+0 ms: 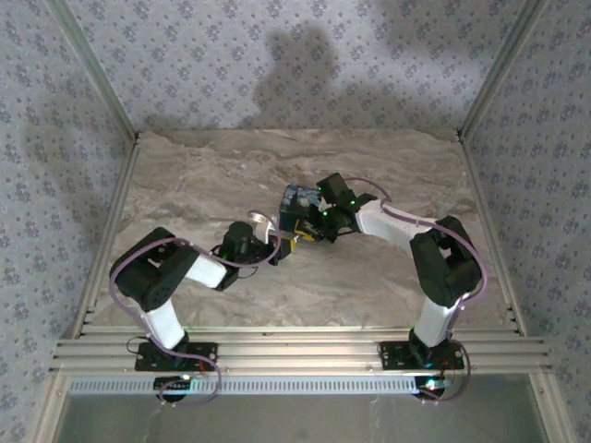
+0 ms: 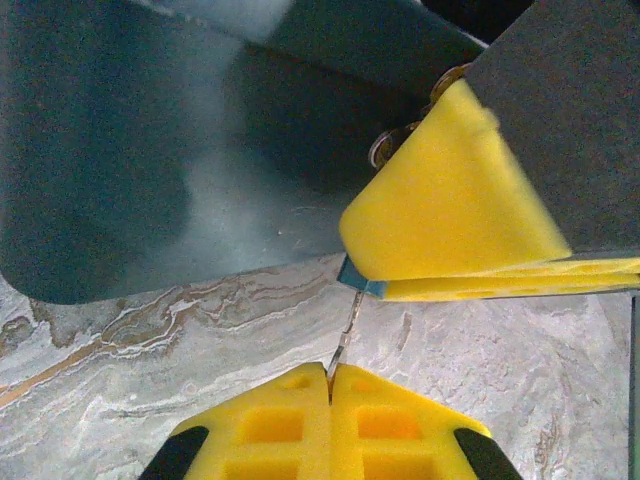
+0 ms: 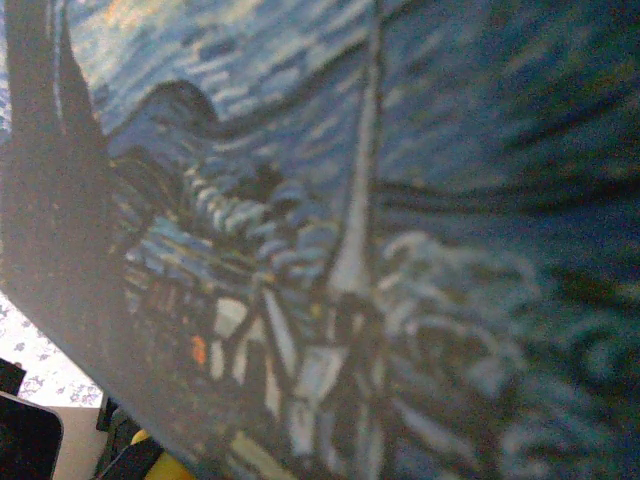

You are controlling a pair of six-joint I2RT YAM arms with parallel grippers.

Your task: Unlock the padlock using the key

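The padlock (image 1: 297, 205), a small blue block, is held off the marble table in mid-scene. My right gripper (image 1: 311, 228) is shut on it from the right. A separate box's painted face (image 3: 350, 250) sits blurred, right up against the right wrist camera. My left gripper (image 1: 282, 242) is just left of the padlock. In the left wrist view my left gripper (image 2: 330, 375) is shut on the key (image 2: 343, 335). The thin blade points up, and its tip meets a blue corner (image 2: 358, 279) pinched between the right arm's yellow fingers (image 2: 450, 210).
The marble table (image 1: 388, 175) is fenced by aluminium posts (image 1: 485, 78) and patterned walls at the back and sides. A slotted rail (image 1: 295, 355) runs along the near edge by the arm bases. Small metal rings (image 2: 392, 143) show behind the right finger.
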